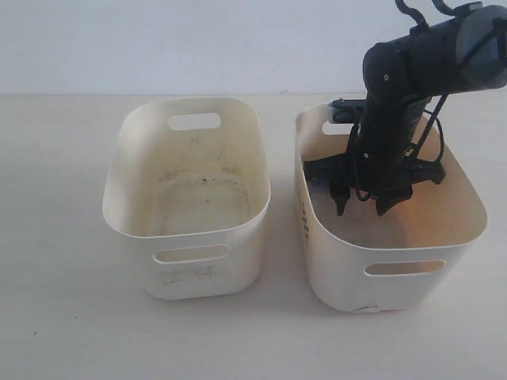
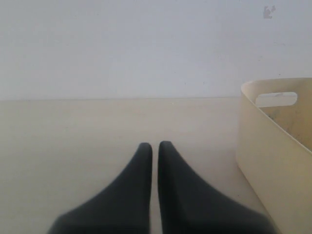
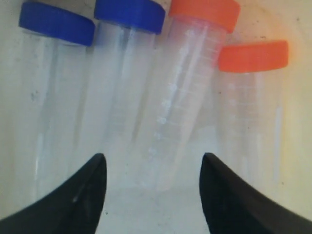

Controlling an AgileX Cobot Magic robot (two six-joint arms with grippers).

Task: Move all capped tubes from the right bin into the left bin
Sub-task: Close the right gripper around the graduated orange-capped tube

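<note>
Several capped tubes lie side by side on the floor of the right bin [image 1: 341,269]. Two have blue caps [image 3: 56,22] [image 3: 129,12] and two have orange caps [image 3: 204,12] [image 3: 253,56]. My right gripper [image 3: 153,157] is open just above them, its jaws straddling the conical tip of one orange-capped tube [image 3: 180,97] without touching it. From the exterior view the right gripper [image 1: 363,210] reaches down inside that bin and hides the tubes. The left bin [image 1: 206,269] stands empty, with a scuffed floor. My left gripper [image 2: 155,145] is shut on nothing, well above the table beside the left bin [image 2: 273,161].
The two bins stand side by side on a pale table with a narrow gap between them. The right arm [image 1: 428,55] comes down from the upper right over the right bin's back rim. A plain wall lies behind.
</note>
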